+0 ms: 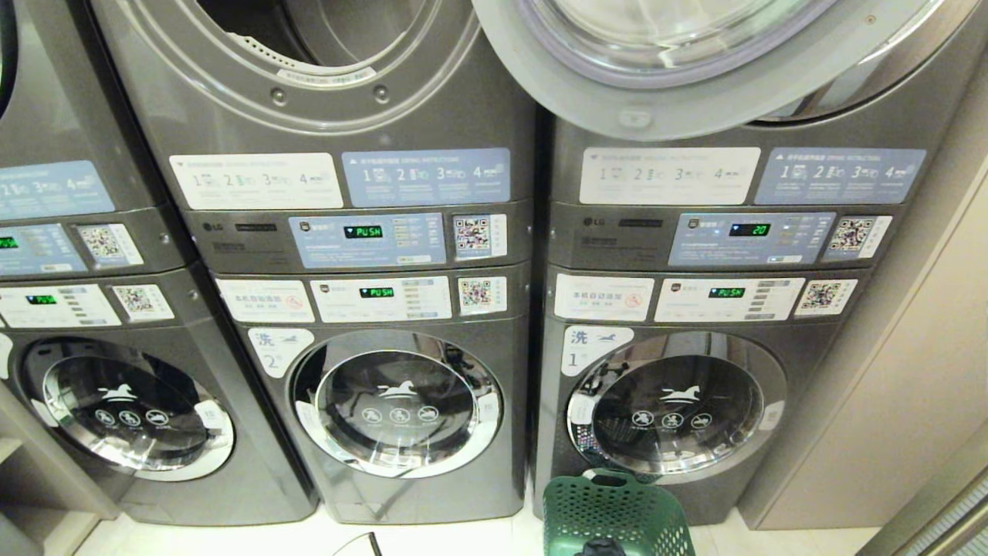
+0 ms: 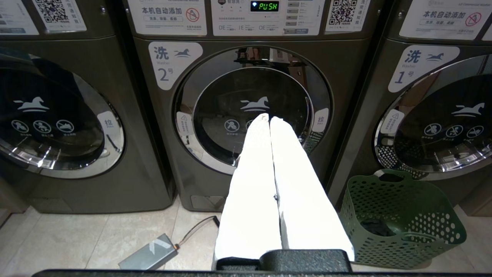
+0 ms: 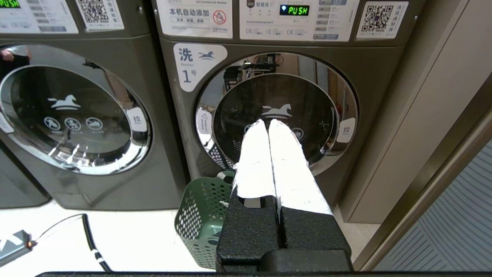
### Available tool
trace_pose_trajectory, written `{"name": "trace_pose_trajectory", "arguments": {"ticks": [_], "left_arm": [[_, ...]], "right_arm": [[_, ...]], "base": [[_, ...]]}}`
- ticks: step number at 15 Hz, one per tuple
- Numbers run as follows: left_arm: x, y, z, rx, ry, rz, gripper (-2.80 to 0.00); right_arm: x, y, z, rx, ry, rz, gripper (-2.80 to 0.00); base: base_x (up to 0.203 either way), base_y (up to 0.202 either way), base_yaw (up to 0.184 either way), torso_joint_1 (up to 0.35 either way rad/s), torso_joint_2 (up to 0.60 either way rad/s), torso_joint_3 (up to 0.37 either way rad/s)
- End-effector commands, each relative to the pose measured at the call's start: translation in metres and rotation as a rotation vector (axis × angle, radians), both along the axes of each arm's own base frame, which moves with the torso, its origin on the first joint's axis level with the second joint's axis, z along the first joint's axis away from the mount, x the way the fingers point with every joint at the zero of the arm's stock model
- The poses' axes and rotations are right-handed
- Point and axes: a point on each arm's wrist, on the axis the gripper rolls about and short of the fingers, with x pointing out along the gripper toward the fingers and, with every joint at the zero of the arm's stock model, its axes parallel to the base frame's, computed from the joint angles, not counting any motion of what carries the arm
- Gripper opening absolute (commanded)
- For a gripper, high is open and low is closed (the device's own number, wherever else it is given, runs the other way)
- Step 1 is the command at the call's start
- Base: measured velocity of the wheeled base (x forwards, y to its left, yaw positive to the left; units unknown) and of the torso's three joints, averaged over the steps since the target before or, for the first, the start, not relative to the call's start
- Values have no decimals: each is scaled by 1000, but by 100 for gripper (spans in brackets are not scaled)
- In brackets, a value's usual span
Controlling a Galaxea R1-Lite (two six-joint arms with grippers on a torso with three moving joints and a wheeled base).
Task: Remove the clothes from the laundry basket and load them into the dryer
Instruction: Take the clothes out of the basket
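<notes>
Judging from how things lie, the task has barely started: nothing is held and nothing has gone into a machine that the pictures show.

The green laundry basket stands on the floor just in front of the lower machine marked 1, at the right of the row. A dark garment lies in its bottom, seen through the open top in the left wrist view; how many pieces are there I cannot tell.

The left pincer has its white fingers pressed together with nothing between them, pointing toward the closed door of machine 2, well above the floor. The right pincer is likewise together and empty, aimed at the door of machine 1, with the basket below and just beside it. Neither arm appears in the head view.

Up top, the right-hand upper door hangs swung open, so that dryer looks ready to receive; the upper drum beside it also shows an uncovered opening.

Everything is left: reaching into the basket, gripping the clothes, lifting them to the upper opening and releasing them inside. A small grey device with a cable lies on the floor near machine 2, clear of the basket.
</notes>
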Motion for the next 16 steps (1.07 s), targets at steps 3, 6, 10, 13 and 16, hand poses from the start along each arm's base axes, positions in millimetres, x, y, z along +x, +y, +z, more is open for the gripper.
{"name": "trace_pose_trajectory", "arguments": {"ticks": [3, 6, 10, 13, 16], "left_arm": [[0, 0, 0, 0, -2, 0, -280], [0, 0, 0, 0, -1, 1, -280], [0, 0, 0, 0, -2, 2, -280], [0, 0, 0, 0, -1, 0, -280], [0, 0, 0, 0, -2, 1, -280]], "right_arm": [[0, 0, 0, 0, 2, 0, -280], [0, 0, 0, 0, 1, 0, -280], [0, 0, 0, 0, 1, 0, -280], [0, 0, 0, 0, 1, 0, -280], [0, 0, 0, 0, 1, 0, -280]], "base": [[0, 0, 0, -146, 322, 176], [0, 0, 0, -147, 333, 181], [0, 0, 0, -155, 350, 193], [0, 0, 0, -170, 381, 211], [0, 0, 0, -217, 511, 287]]}}
